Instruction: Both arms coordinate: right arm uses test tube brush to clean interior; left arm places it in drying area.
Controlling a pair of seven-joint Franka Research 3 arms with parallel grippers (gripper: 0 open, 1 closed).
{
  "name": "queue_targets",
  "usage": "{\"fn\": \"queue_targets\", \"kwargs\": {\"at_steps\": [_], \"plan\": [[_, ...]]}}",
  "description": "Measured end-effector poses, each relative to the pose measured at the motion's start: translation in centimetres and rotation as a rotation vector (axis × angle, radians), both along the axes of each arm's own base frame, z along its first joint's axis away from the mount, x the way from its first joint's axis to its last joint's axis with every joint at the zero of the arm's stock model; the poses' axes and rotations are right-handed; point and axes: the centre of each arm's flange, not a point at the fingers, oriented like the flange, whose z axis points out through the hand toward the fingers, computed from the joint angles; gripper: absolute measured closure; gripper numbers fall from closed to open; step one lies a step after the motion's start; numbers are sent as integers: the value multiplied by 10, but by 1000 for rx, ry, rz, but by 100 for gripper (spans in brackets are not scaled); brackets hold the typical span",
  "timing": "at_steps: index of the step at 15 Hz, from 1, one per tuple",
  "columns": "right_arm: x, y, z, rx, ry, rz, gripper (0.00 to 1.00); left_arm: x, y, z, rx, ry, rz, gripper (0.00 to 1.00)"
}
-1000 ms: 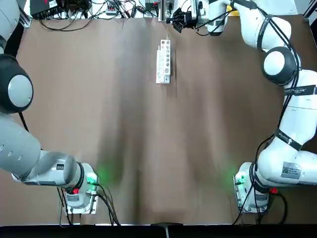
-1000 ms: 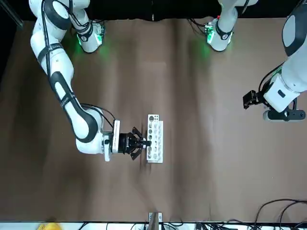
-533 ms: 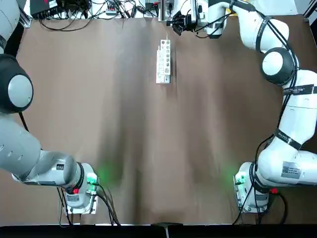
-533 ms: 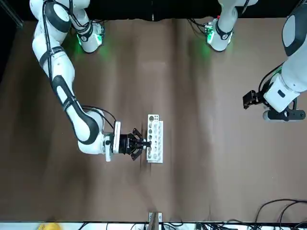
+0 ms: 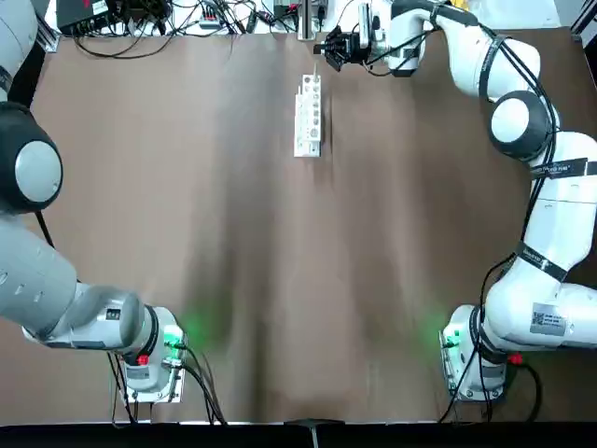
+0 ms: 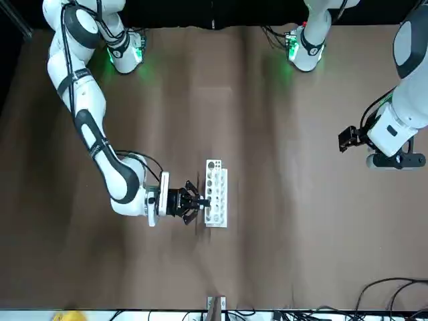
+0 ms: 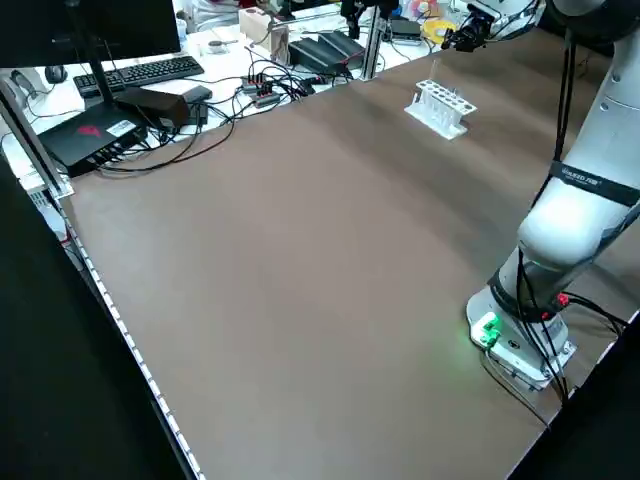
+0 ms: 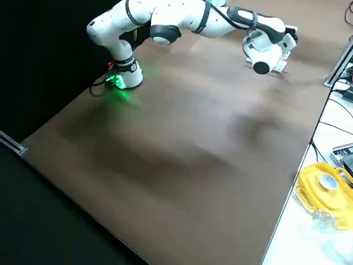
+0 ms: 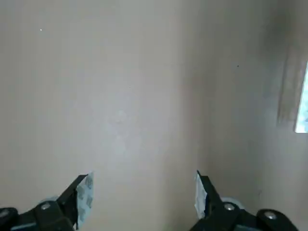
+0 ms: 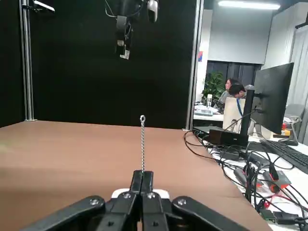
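Test tube rack (image 5: 308, 117) near the far edge of the tabletop (image 5: 261, 233), about midway between its left and right edges. Right gripper (image 6: 206, 201) high near the rack, short of the far edge, with the test tube brush (image 10: 143, 144) between its fingertips. Left gripper (image 9: 144, 192) above the far left part. Left arm base (image 5: 159, 364) toward the near left corner, right arm base (image 5: 473, 359) toward the near right. Beyond the far edge, monitor (image 7: 90, 30) and keyboard (image 7: 150, 72) at left, tangled cables (image 5: 187, 19) nearer the middle, plastic container (image 8: 325, 193) at right.
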Motion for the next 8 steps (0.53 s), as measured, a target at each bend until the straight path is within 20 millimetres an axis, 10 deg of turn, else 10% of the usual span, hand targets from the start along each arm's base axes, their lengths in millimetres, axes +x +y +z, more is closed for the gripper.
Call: {"fn": "queue_targets", "kwargs": {"at_steps": [8], "plan": [[-5, 5, -17, -7, 10, 7, 98, 0, 0, -1, 0, 1, 0, 0]]}}
